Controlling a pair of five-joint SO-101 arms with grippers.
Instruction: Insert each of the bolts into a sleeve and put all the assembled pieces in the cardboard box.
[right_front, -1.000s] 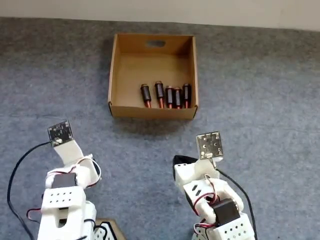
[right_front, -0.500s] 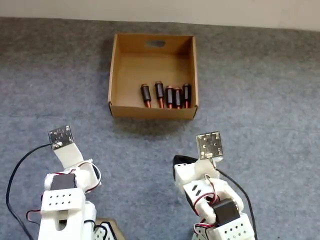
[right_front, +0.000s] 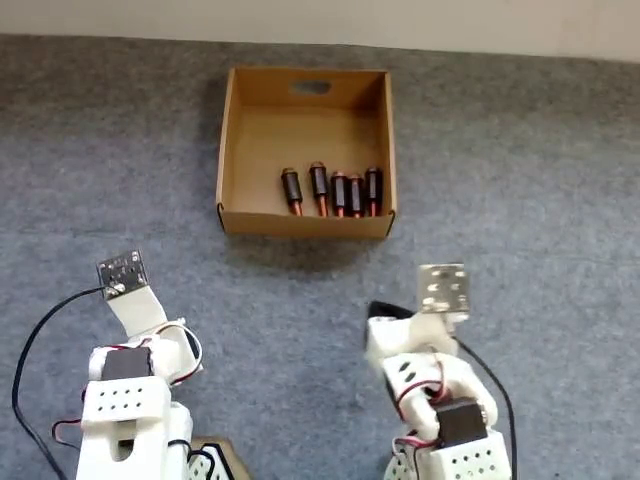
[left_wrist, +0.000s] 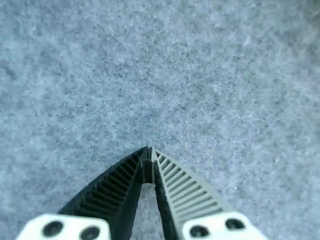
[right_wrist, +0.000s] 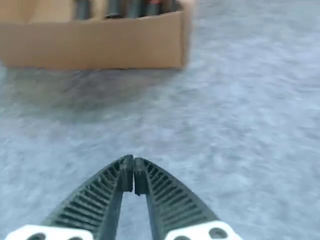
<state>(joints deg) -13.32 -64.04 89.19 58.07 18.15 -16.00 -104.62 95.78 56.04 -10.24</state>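
While five assembled pieces (right_front: 339, 190) lay side by side in the box (right_front: 300, 130), the left tool (left_wrist: 148, 155) and right tool (right_wrist: 133, 167) hung pinched together, empty, over the grey carpet (right_front: 520, 150), seemingly best parked well clear of the cardboard.

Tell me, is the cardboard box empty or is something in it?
Not empty. The box holds five sleeved bolts, lying side by side on its floor.
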